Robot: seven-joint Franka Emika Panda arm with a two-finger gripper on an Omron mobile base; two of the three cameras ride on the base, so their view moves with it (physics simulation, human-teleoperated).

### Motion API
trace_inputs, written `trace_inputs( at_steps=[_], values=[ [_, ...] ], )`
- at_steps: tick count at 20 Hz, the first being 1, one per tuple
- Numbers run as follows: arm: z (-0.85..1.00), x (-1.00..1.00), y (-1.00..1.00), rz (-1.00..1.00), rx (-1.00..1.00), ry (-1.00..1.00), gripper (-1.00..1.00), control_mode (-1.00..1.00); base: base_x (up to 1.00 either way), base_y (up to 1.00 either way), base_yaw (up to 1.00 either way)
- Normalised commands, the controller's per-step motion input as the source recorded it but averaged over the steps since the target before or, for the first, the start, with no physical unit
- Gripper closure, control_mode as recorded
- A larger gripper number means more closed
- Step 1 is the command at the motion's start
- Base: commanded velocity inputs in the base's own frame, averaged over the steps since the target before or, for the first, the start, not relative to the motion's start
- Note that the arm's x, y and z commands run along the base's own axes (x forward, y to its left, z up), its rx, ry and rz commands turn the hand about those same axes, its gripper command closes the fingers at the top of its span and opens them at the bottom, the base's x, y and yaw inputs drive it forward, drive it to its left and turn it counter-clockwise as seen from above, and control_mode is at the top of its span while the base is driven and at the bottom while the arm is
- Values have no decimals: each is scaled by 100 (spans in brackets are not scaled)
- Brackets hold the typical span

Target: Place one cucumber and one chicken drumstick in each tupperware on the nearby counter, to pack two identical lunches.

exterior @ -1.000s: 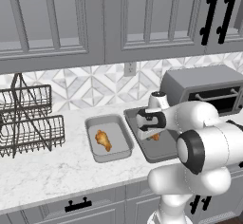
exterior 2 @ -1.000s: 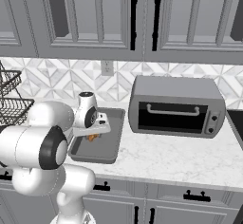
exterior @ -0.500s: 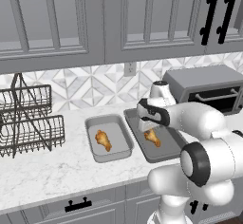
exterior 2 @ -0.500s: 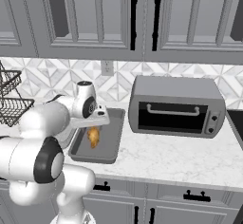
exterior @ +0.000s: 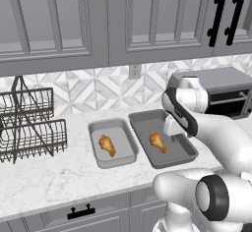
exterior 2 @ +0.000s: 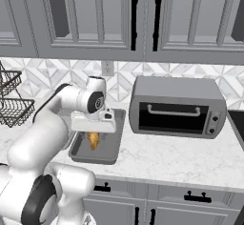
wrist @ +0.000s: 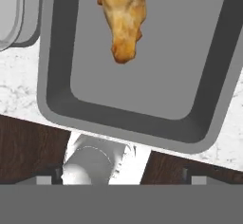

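Left base view: you are hovering the gripper [exterior: 172, 126] right of centre over the darker tupperware [exterior: 183, 150], where one chicken drumstick [exterior: 158, 141] is lying; a second drumstick [exterior: 107, 145] is resting in the lighter tupperware [exterior: 101, 160] left of it. Finger spread: cannot tell.

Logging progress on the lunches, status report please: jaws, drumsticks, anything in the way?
Gripper above the larger tupperware, jaws empty. One chicken drumstick in it, another in the smaller tupperware. Nothing in the way.
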Motion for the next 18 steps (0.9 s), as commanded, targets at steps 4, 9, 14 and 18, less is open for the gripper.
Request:
trace_inputs(
  at_steps=[4,9,14,18],
  values=[
    [19,-92,-21,-4,1,11,-100,-100,0,0,0],
    [64,-99,0,0,0,-9,-100,-100,0,0,0],
    [56,-100,12,0,0,-17,-100,-100,0,0,0],
    [34,-76,16,0,-1,-17,-100,-100,0,0,0]
  ],
)
